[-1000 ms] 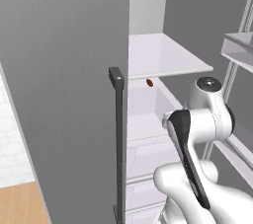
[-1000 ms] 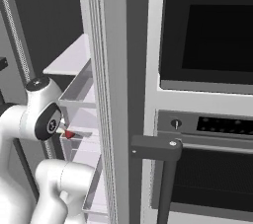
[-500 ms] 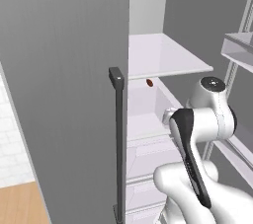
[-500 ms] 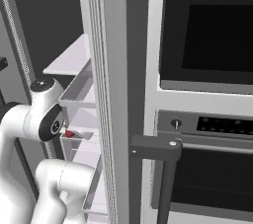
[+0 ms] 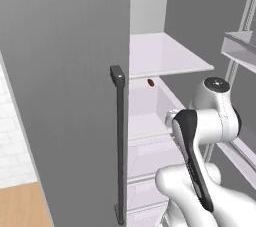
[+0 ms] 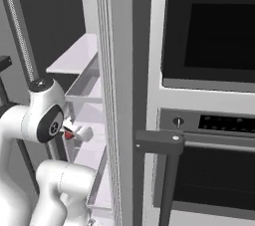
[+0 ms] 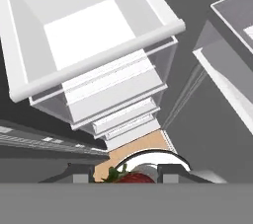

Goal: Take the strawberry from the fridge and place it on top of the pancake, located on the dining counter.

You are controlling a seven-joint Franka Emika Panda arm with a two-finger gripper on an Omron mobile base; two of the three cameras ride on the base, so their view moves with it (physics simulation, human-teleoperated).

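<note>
The robot has the strawberry (image 7: 132,176) in its claw (image 7: 126,174), so the first half of the job looks done. In the hand view the red berry with its green leaves sits right between the two dark finger tips, which are closed narrowly on it. In the right base view a small spot of red shows at the end of the arm, just beside the white wrist joint.

What is left, judging by these pictures, is most of the travel: the arm must come out of the fridge (image 5: 65,96), the base must drive to the dining bench, and the berry must be set down on the pancake. Neither of those can be placed from here.

The arm is bent sharply at the elbow, with the forearm raised and the wrist reaching into the open fridge between its two doors, level with the clear drawers (image 7: 94,45) below the white shelf (image 5: 160,58). The hand points downward over the stacked drawers, with the top one open beneath it. A small dark reddish lump (image 5: 150,82) lies at the back, under the shelf, well apart from the claw.
</note>
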